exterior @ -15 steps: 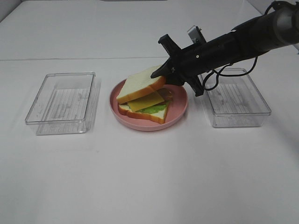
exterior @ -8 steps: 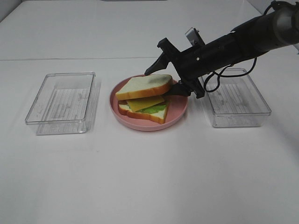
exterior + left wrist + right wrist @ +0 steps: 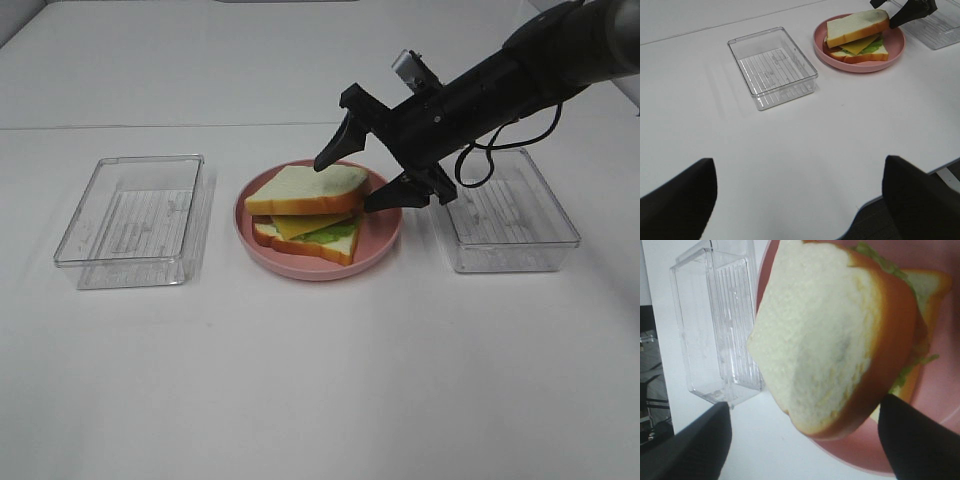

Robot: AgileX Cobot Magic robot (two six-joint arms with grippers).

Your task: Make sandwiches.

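White tabletop fills every view, bare toward the bottom of the high frame. Just left of centre sits the pink plate (image 3: 378, 247) carrying the sandwiches (image 3: 308, 212): one stack, top slice lying flat on cheese, lettuce and the lower slice. A clear tray (image 3: 133, 218) lies at left and another (image 3: 508, 210) at right.

I judge the step in hand to be letting go of the top slice. To do it well I'd lift the right gripper (image 3: 354, 178) straight up and back toward the upper right, fingers wide, so neither tip drags the bread askew.

That gripper hangs at the slice's far right edge, fingers spread on either side of the corner, gripping nothing. Its arm slants down from the upper right corner. The left gripper (image 3: 800, 192) hovers well apart, fingers spread, empty.
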